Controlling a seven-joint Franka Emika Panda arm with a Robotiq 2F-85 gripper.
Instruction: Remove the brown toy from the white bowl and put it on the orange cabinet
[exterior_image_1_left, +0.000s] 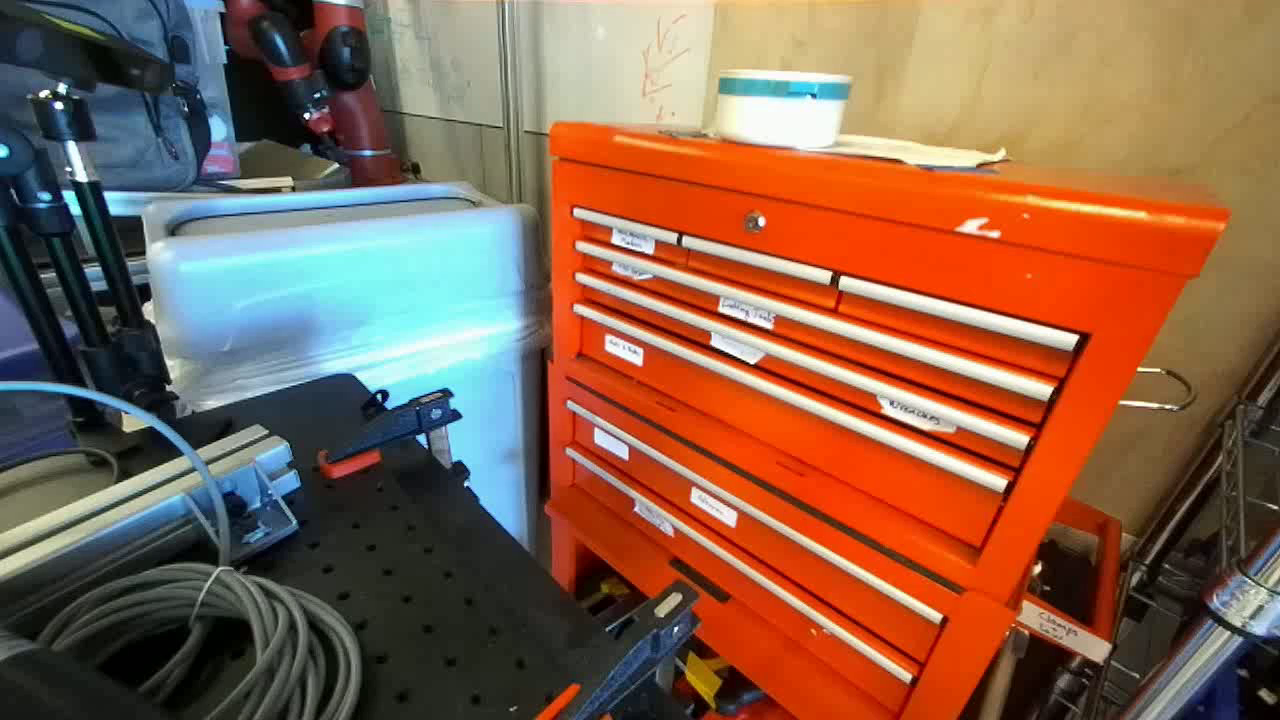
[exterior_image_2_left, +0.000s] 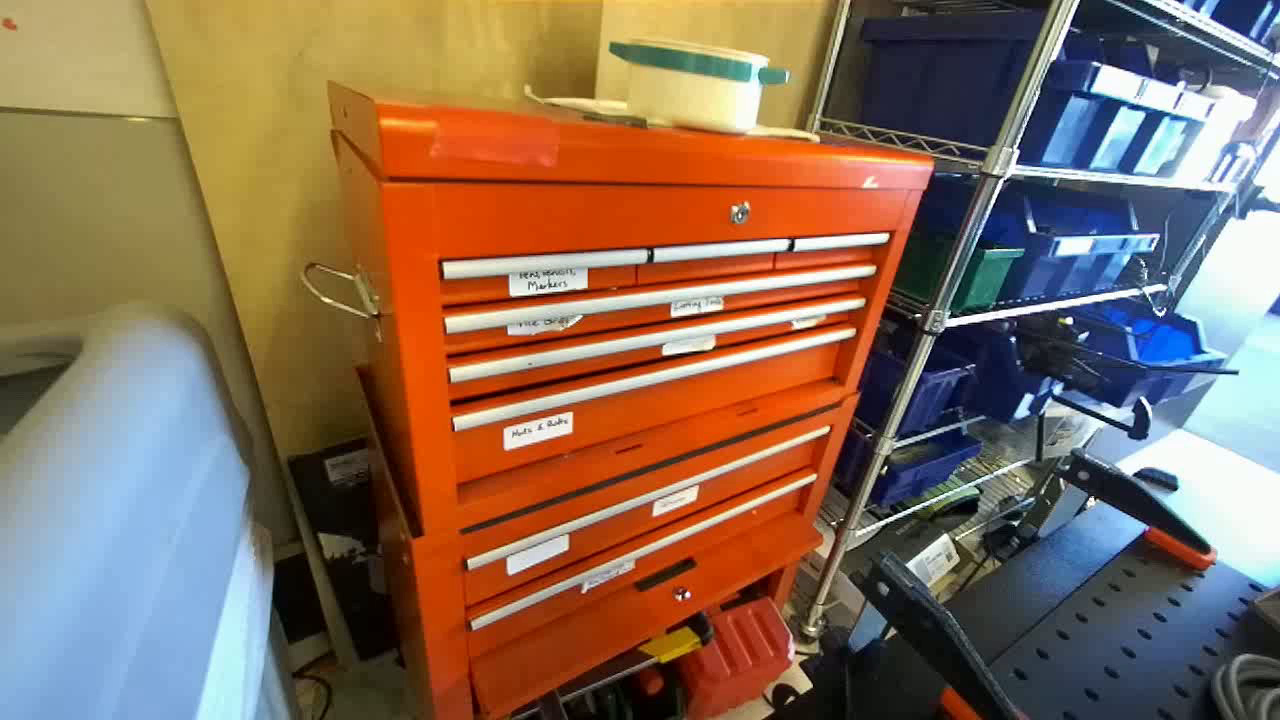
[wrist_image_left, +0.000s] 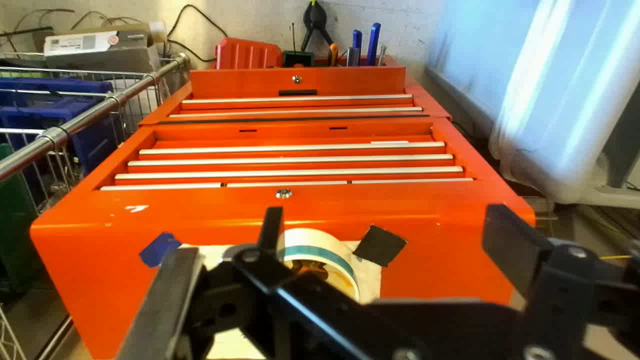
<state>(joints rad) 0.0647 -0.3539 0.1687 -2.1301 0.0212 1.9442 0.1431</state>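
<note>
- Two fingers (wrist_image_left: 515, 250) of the end effector (wrist_image_left: 375, 222) stand wide apart in the wrist view.
- Beyond them, partly hidden, the white bowl (wrist_image_left: 320, 250) stands on a pale sheet (wrist_image_left: 370, 285) atop the orange cabinet (wrist_image_left: 450, 265).
- The brown toy (wrist_image_left: 311, 269), only partly seen, lies inside the bowl.

White bowl (exterior_image_2_left: 692, 92) atop orange cabinet (exterior_image_2_left: 680, 405), blue bins (exterior_image_2_left: 945, 85) on metal shelving (exterior_image_2_left: 935, 320) alongside.

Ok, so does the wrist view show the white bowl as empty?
No, something brown shows inside the white bowl, part of which is hidden from that camera.
</note>
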